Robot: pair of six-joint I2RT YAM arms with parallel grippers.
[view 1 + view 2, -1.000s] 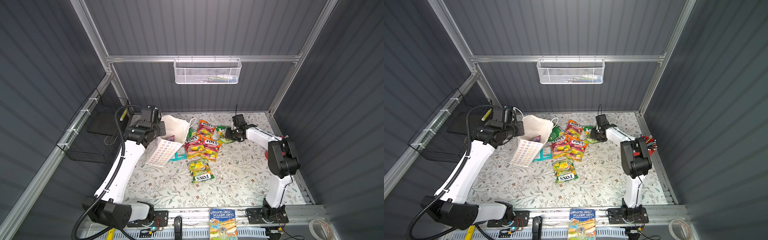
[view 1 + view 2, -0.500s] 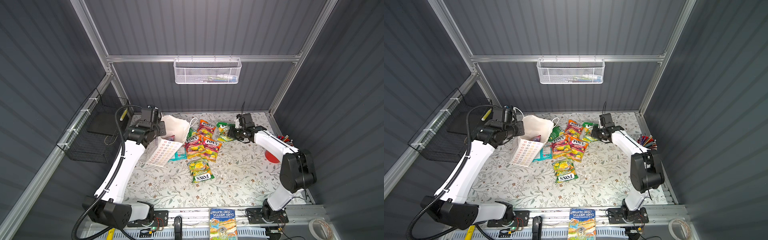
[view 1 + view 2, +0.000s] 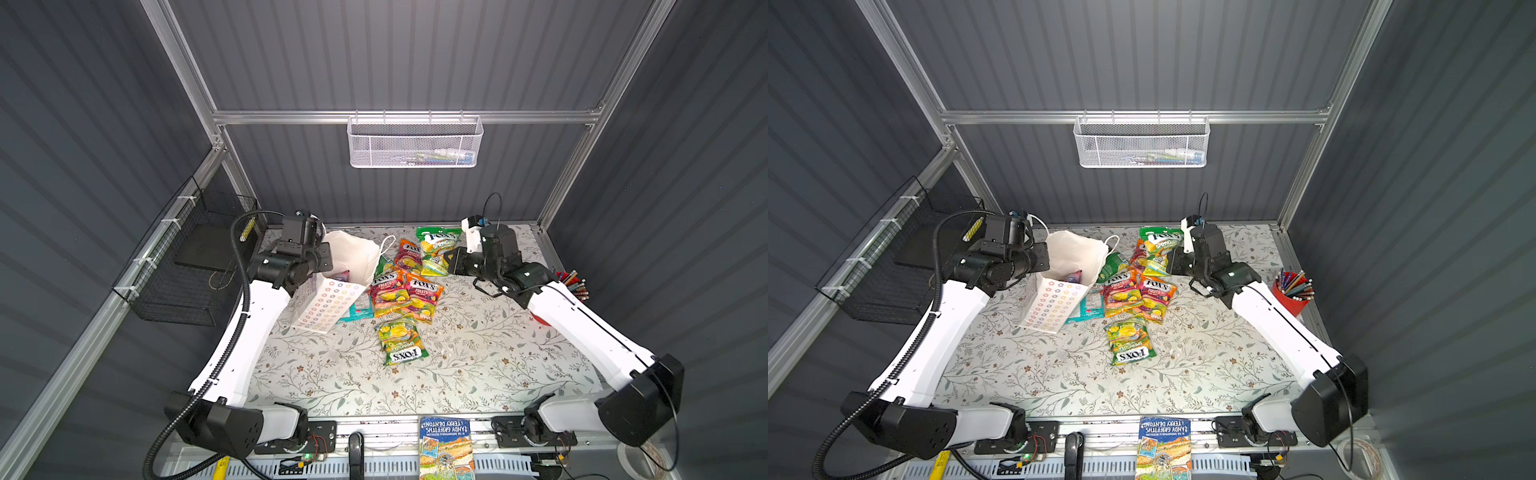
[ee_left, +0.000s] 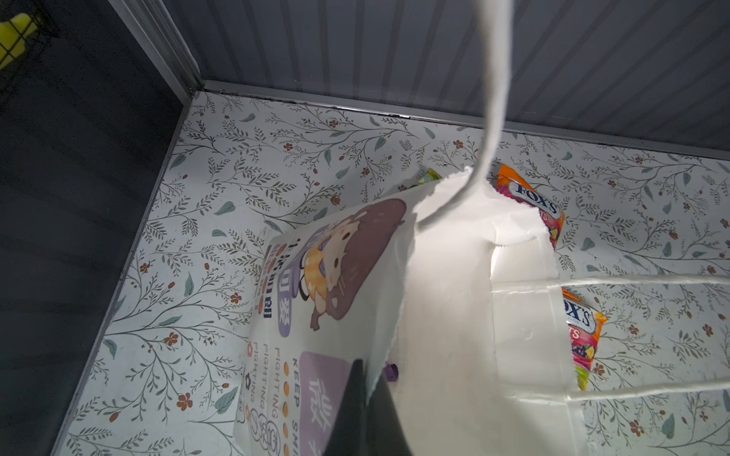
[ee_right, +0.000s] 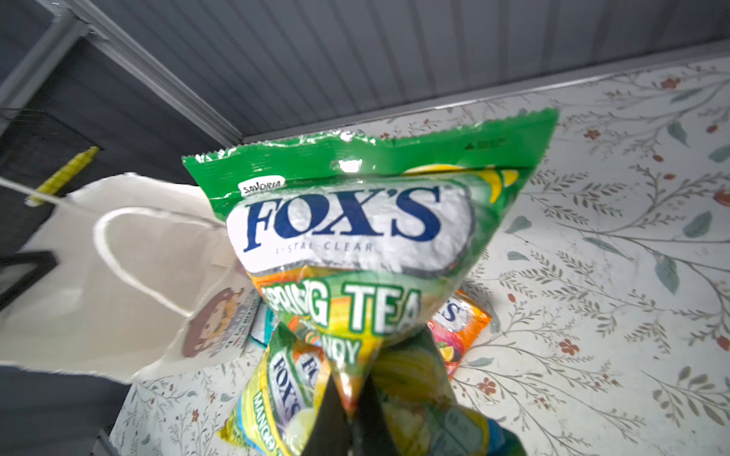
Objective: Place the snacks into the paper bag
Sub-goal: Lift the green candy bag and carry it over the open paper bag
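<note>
Floral-printed tabletop (image 3: 478, 365) is filling the dark-walled cell you are working in. Your left gripper (image 4: 369, 381) is pinching closed on the rim of the white paper bag with the cartoon girl print (image 4: 446, 316), propping its mouth open. A purple packet (image 3: 341, 275) is showing inside the bag, just beside that gripper. Your right gripper (image 5: 351, 398) is clamping tight on the bottom edge of a glossy green "FOX'S Spring Tea" packet (image 5: 355, 225), holding it up off the tabletop, near the bag. A yellow-green packet (image 5: 276, 395) is sitting just beside those jaws; you cannot tell whether it is gripped too. Between your two grippers, orange-pink packets (image 3: 388, 291) and a teal-white packet (image 3: 357, 309) are lying flat.
</note>
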